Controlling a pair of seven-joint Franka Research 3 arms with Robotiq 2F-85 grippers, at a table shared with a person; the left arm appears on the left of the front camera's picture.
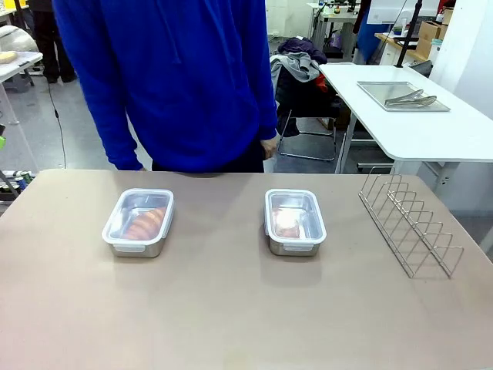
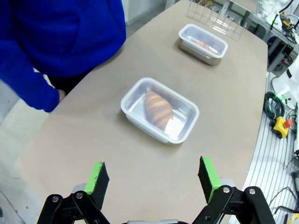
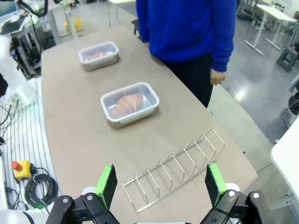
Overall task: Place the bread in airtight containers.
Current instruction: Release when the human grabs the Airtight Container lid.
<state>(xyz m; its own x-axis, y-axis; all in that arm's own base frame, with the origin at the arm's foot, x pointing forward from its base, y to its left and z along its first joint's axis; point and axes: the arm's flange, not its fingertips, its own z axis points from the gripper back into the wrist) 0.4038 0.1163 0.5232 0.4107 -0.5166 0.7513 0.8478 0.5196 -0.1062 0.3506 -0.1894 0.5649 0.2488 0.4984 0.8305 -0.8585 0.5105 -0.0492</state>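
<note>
Both pincers, left pincer (image 2: 153,179) and right pincer (image 3: 160,183), gape wide above the tan counter (image 1: 231,308), lidded containers (image 2: 160,110) ahead, wire rack (image 3: 174,169) just beyond the right.

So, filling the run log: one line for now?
croissants: in lidded containers | left tool: open | right tool: open
</note>
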